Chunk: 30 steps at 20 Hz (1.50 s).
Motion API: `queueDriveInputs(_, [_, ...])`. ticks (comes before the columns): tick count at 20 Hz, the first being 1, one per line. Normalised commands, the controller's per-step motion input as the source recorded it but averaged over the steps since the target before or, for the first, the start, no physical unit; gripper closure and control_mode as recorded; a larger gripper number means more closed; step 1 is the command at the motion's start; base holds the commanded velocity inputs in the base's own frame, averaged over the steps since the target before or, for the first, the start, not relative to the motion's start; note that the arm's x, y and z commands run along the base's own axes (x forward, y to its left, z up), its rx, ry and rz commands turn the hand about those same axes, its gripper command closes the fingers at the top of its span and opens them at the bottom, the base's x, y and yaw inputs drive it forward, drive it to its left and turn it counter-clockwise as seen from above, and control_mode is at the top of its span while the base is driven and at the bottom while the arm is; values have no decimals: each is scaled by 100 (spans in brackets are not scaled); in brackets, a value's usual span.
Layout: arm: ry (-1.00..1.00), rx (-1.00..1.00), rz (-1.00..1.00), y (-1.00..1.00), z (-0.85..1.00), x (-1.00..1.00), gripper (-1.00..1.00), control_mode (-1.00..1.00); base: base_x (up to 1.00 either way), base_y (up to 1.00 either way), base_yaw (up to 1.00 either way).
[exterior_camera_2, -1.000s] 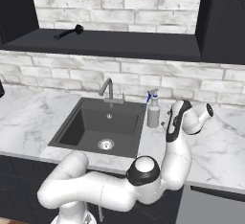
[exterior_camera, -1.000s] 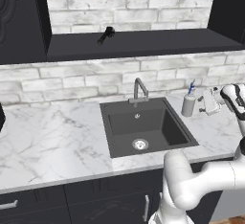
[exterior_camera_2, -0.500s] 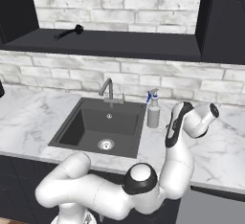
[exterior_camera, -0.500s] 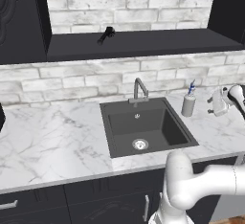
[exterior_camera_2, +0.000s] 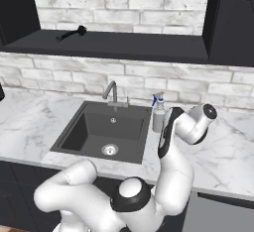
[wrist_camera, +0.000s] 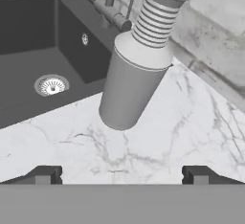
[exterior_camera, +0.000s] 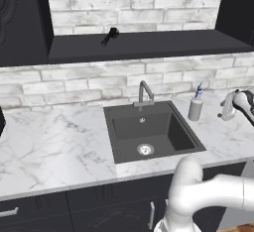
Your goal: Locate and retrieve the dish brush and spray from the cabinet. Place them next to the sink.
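The grey spray (exterior_camera: pixel 196 106) (exterior_camera_2: pixel 158 114) stands upright on the white marble just right of the sink (exterior_camera: pixel 119 137) (exterior_camera_2: pixel 74 132). My gripper (exterior_camera: pixel 225 111) (exterior_camera_2: pixel 164 136) hovers to its right, level with it and pointing at it. It is open, with nothing between its fingertips (wrist_camera: pixel 43 174). In the hand view the spray (wrist_camera: pixel 131 84) is close ahead, clear of the gripper (wrist_camera: pixel 122 175). The black dish brush (exterior_camera: pixel 110 35) (exterior_camera_2: pixel 72 32) lies on the cabinet shelf (exterior_camera: pixel 149 45) (exterior_camera_2: pixel 124 45), up and to the left of the sink.
A steel faucet (exterior_camera: pixel 144 92) (exterior_camera_2: pixel 111 93) rises behind the basin, whose drain (wrist_camera: pixel 51 85) is at its middle. A brick wall backs the counter. Tall dark cabinet panels (exterior_camera: pixel 22 18) (exterior_camera_2: pixel 230 18) flank the shelf. Bare marble (exterior_camera: pixel 49 146) stretches left of the sink.
The hand has shifted slightly beside the spray and the arm's elbow has swung, with the jaws still open. Spray and dish brush have not moved.
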Motion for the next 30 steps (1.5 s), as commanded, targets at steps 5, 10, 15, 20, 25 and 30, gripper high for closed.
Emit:
queueDriveInputs(5, [10, -8, -22, 0, 23, -29, -100, -100, 0, 0, 0])
queueDriveInputs(10, [12, -6, -23, 11, 21, -18, -100, -100, 0, 0, 0])
queueDriveInputs(15, [8, -10, -19, 52, 3, 15, -100, -100, 0, 0, 0])
queueDriveInputs(20, [5, -9, -14, 41, 2, 27, -100, -100, 0, 0, 0])
queueDriveInputs(25, [9, -7, -15, 41, 1, 11, -100, -100, 0, 0, 0])
queueDriveInputs(30, [2, -1, -24, 28, 13, -24, -100, -100, 0, 0, 0])
